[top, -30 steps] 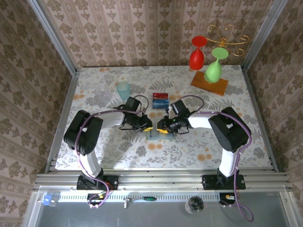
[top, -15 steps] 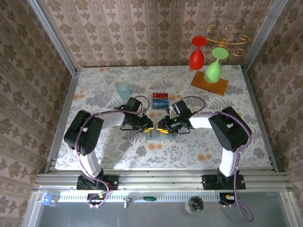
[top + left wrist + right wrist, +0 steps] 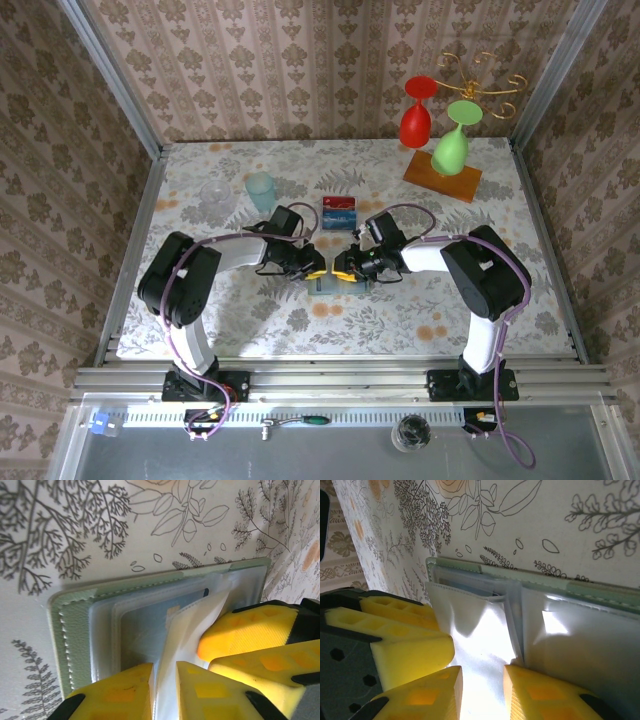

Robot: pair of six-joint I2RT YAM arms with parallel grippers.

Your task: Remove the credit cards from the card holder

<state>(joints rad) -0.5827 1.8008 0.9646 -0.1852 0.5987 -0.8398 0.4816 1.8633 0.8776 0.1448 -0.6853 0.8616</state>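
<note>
Both grippers have barely shifted. Mid-table, the left gripper [image 3: 164,682] and right gripper [image 3: 482,687] are each part open around a clear sleeve [image 3: 192,622] of the card holder [image 3: 70,627].

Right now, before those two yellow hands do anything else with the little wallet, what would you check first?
1. Card holder lying open on the table: ok.
2. A card left to pull out: ok, one shows through the plastic.
3. Left hand pinching a clear sleeve: not yet, the plastic sits in its open gap.
4. Right hand gripping a sleeve: not yet; plastic runs through it, but a wider gap shows.
5. Room between the two hands: not ok, they crowd together over the holder.
</note>
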